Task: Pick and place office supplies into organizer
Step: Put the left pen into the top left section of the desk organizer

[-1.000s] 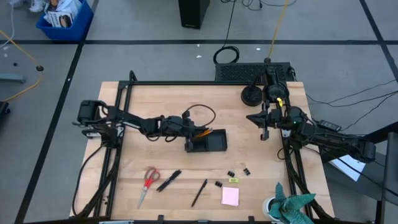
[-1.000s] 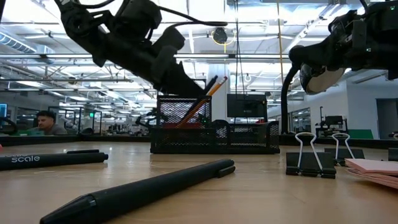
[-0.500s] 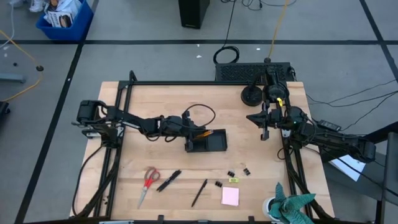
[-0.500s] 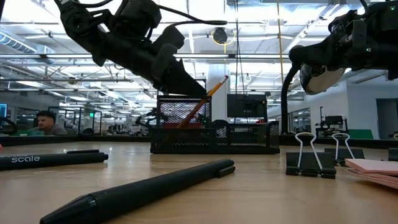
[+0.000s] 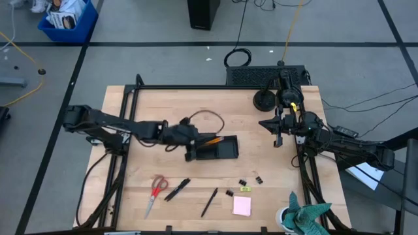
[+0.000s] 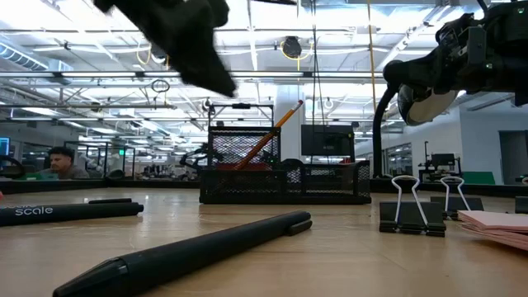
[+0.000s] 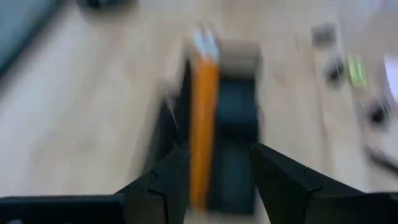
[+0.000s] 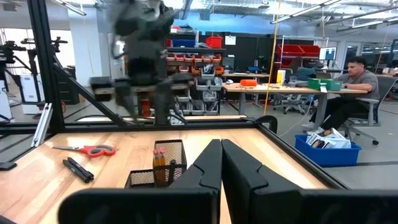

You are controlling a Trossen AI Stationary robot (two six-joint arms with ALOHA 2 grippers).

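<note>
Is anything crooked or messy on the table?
Two orange pencils lean at a slant in the organizer, their tips poking over the rim. The scissors, pens, binder clips and pink pad lie scattered on the table, not in the organizer. Nothing looks spilled or broken.

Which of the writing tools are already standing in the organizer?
Two orange pencils, leaning in the organizer's tall mesh cup. The black pens lie flat on the table, near the scissors.

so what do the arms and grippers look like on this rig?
Both arms are dark, jointed and slim. The left gripper has two broad black wedge-shaped fingers, with a black cable looping above its wrist. The right gripper has matching black fingers, and yellow marking shows near its wrist.
</note>
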